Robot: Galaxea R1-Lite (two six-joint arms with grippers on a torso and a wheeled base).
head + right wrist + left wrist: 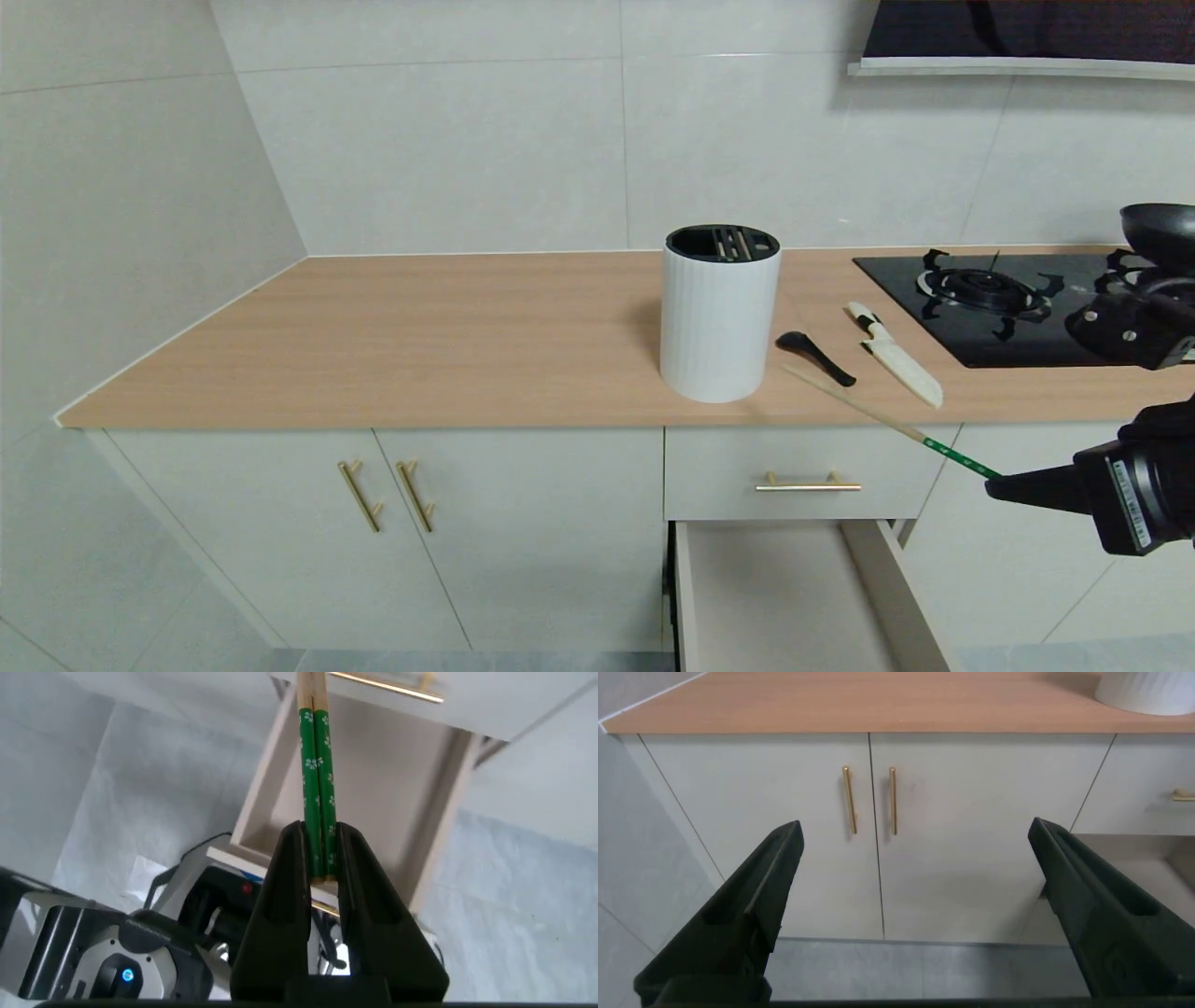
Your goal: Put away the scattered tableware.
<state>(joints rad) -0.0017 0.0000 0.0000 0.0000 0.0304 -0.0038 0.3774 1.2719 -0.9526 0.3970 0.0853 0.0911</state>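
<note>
A pair of wooden chopsticks [887,425] with green patterned ends [313,765] is held by my right gripper [1001,484], which is shut on the green ends [319,838]. They slant from in front of the counter edge up over the counter, their tips near the white ribbed utensil holder [719,322]. A black spoon [815,357] and a white-bladed knife [894,353] lie on the wooden counter [420,327] right of the holder. My left gripper [915,915] is open and holds nothing; it hangs low in front of the cabinet doors [868,831].
A drawer [784,597] stands pulled open below the counter, under the chopsticks. A black gas stove [999,299] with a dark pan [1158,229] sits at the right. The holder's base [1148,691] shows on the counter edge. Tiled walls close off the back and left.
</note>
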